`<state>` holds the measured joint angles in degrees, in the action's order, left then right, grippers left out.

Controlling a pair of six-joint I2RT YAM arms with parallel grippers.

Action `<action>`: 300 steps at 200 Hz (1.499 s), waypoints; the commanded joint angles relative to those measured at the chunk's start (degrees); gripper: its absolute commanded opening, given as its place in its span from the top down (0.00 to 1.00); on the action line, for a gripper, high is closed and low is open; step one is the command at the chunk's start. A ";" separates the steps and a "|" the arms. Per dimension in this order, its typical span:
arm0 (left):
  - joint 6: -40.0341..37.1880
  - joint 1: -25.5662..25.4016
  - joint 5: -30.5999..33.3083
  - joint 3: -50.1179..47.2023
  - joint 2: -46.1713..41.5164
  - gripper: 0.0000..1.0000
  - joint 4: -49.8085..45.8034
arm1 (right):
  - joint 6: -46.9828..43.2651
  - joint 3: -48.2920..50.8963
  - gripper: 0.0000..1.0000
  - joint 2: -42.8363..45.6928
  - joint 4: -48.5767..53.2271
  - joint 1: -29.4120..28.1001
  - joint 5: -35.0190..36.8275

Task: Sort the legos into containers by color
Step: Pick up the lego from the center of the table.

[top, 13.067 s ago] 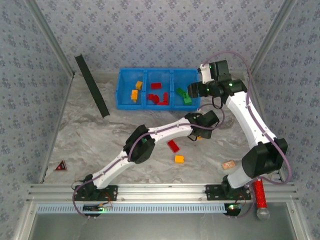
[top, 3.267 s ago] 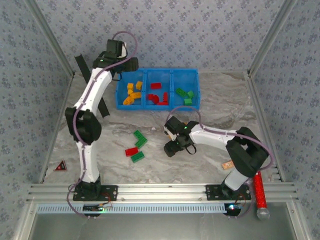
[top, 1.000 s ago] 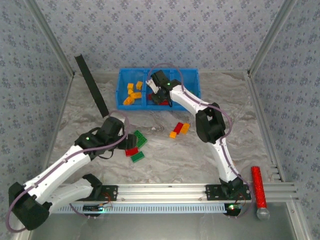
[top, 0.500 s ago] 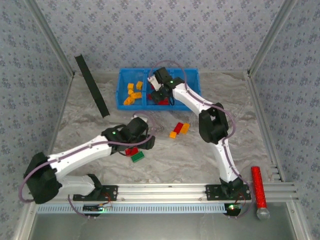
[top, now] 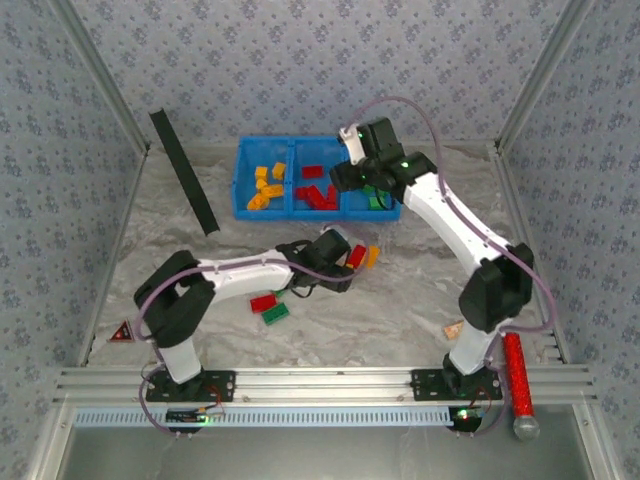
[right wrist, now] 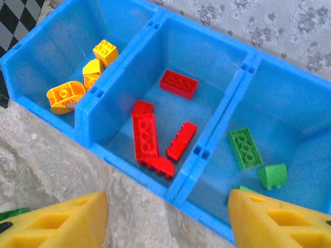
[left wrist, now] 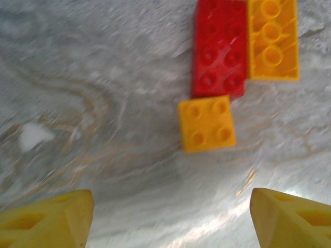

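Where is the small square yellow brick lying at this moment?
In the left wrist view, the small square yellow brick lies on the table, just right of centre, at the near end of the red brick and ahead of the open left gripper.

Left gripper (left wrist: 169,200) sits low, arm reaching right, jaws spread wide; right gripper (right wrist: 166,199) hangs higher, also gaping.

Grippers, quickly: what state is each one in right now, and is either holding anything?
Left gripper: open, holding nothing, fingers apart near loose bricks.
Right gripper: open, holding nothing, above the bin.
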<state>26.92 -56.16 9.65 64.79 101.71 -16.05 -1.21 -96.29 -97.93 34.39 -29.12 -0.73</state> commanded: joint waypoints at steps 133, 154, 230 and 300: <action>-0.54 3.68 -5.44 13.11 14.94 0.32 0.16 | 16.77 39.79 0.29 41.48 9.40 5.87 -1.60; -0.90 3.64 -5.86 13.79 15.42 0.37 -0.32 | 16.77 42.10 0.29 44.02 10.78 6.78 -2.21; -0.11 3.67 -5.78 11.08 13.22 0.59 -3.79 | 16.77 43.20 0.29 46.21 10.98 10.45 -4.40; -2.86 8.94 -1.25 6.78 -1.14 0.67 -8.28 | 17.71 44.49 0.26 45.45 9.43 11.12 -5.98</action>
<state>26.26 -49.95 5.78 70.65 107.81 -21.39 15.20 -52.71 -52.34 44.29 -18.37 -5.21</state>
